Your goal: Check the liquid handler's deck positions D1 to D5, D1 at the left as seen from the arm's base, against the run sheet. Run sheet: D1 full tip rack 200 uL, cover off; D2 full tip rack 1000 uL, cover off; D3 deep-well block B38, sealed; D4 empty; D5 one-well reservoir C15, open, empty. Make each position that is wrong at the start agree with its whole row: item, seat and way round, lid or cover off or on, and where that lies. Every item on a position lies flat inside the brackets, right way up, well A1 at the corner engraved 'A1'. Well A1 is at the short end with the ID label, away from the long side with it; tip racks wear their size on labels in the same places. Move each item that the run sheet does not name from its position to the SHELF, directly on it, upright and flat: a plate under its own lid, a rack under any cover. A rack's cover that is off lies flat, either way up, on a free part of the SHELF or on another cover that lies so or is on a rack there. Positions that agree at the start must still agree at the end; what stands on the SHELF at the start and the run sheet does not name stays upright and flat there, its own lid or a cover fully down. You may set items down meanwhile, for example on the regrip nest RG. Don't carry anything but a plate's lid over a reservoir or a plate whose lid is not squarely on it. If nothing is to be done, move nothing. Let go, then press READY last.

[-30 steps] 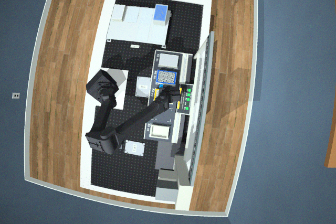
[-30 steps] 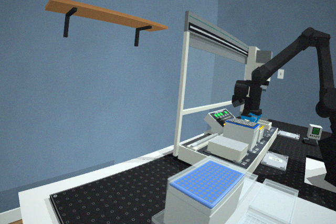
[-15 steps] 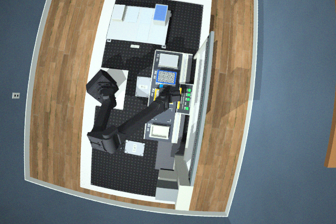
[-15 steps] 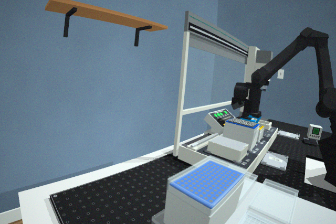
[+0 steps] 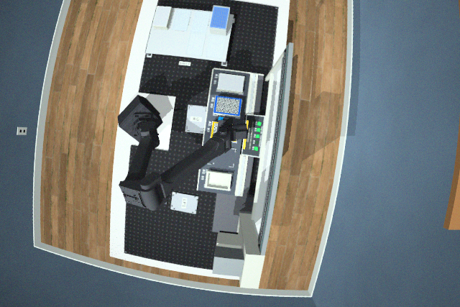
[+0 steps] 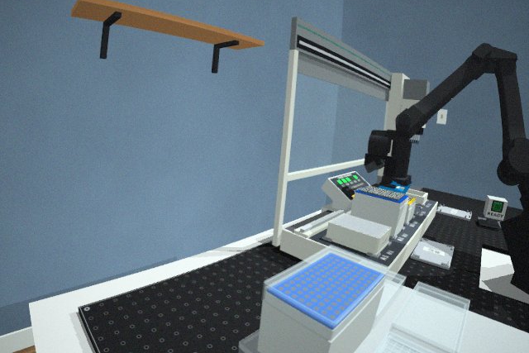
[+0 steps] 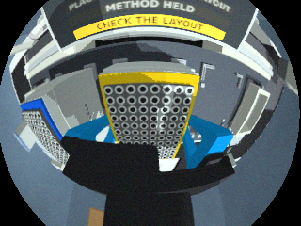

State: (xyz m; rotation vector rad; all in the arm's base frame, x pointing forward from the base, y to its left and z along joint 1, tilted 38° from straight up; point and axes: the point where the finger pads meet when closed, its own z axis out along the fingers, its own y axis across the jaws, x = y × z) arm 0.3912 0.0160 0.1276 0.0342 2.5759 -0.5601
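My gripper (image 5: pixel 231 127) is down on the middle deck position, its blue fingers shut on the two long sides of a yellow-rimmed tip rack (image 7: pixel 149 113). The rack still sits on the deck; in the side view only its yellow edge (image 6: pixel 411 201) shows below the gripper (image 6: pixel 395 187). In the wrist view the gripper (image 7: pixel 150 146) is over the rack's near end. A taller blue-rimmed tip rack (image 5: pixel 227 106), uncovered, stands on the position beside it. A white flat-topped block (image 5: pixel 231 83) is on the end position past that. An open white reservoir (image 5: pixel 219 180) is at the other end, with a bare position (image 5: pixel 223 154) between.
The raised white shelf (image 5: pixel 187 34) holds a blue tip rack under a clear cover (image 6: pixel 326 283) and clear covers (image 6: pixel 431 310). The regrip nest (image 5: pixel 197 116) and a second pad (image 5: pixel 183 202) lie beside the deck. The status panel (image 5: pixel 256 134), gantry frame (image 6: pixel 341 59) and READY button (image 6: pixel 495 207) stand close.
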